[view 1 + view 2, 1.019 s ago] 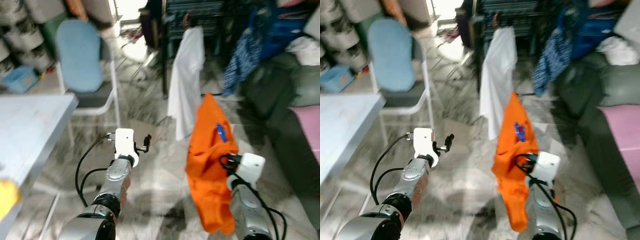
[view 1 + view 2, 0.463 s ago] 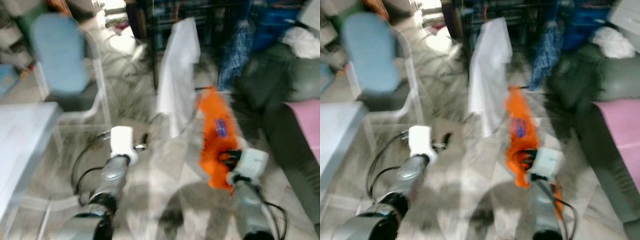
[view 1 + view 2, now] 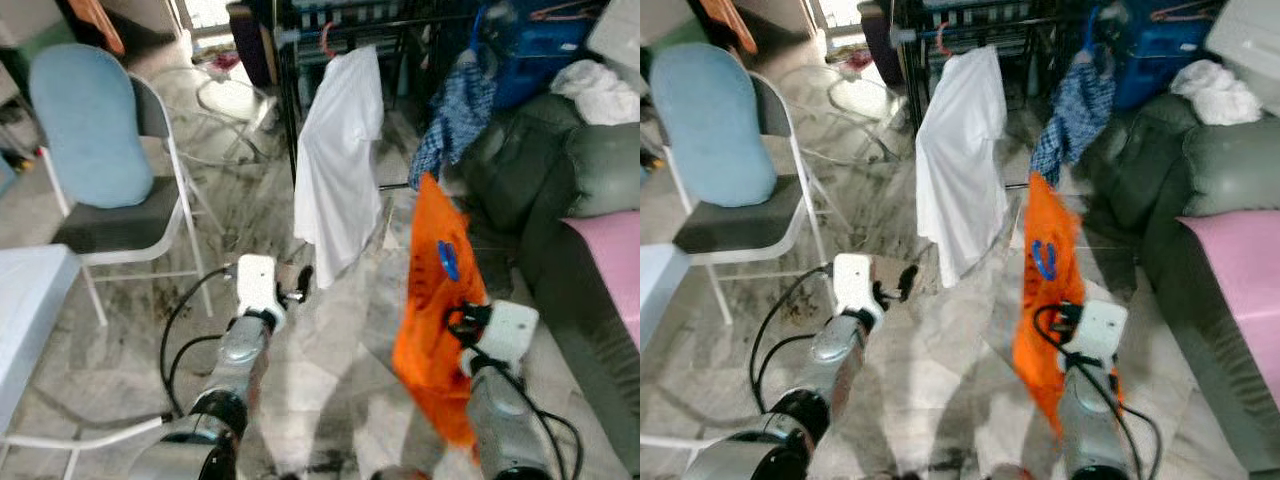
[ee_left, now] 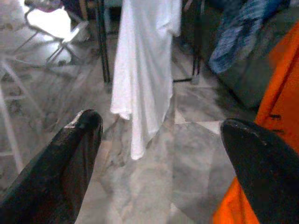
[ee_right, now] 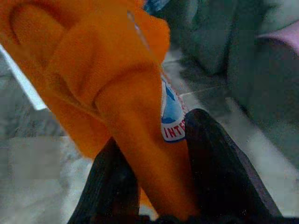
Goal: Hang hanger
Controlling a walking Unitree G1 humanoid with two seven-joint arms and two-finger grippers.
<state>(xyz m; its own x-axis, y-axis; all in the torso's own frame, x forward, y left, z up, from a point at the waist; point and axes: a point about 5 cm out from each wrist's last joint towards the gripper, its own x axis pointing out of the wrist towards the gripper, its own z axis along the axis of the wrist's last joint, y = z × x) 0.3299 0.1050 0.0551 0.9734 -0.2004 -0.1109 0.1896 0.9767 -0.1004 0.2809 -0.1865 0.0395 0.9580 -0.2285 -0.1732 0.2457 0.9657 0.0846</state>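
My right gripper [image 5: 163, 154] is shut on an orange shirt [image 3: 435, 300] with a blue and white label, held upright in front of me; any hanger inside it is hidden by the cloth. My left gripper [image 4: 159, 126] is open with nothing between its fingers, held low over the marble floor. Ahead stands a dark clothes rack [image 3: 290, 100]. A white shirt [image 3: 340, 170] hangs from it on a red hanger hook [image 3: 326, 38]. The orange shirt is to the right of the white shirt and nearer to me.
A folding chair [image 3: 100, 150] with a blue cushion stands at the left. A pale table corner [image 3: 25, 300] lies at the near left. A dark green sofa [image 3: 590, 170] with a pink cushion [image 3: 615, 260] fills the right side. A blue checked garment [image 3: 450, 110] hangs beside the rack.
The camera has moved nearer to the rack, so the white shirt looms larger and the table has slid out to the left. The right gripper still holds the orange shirt.
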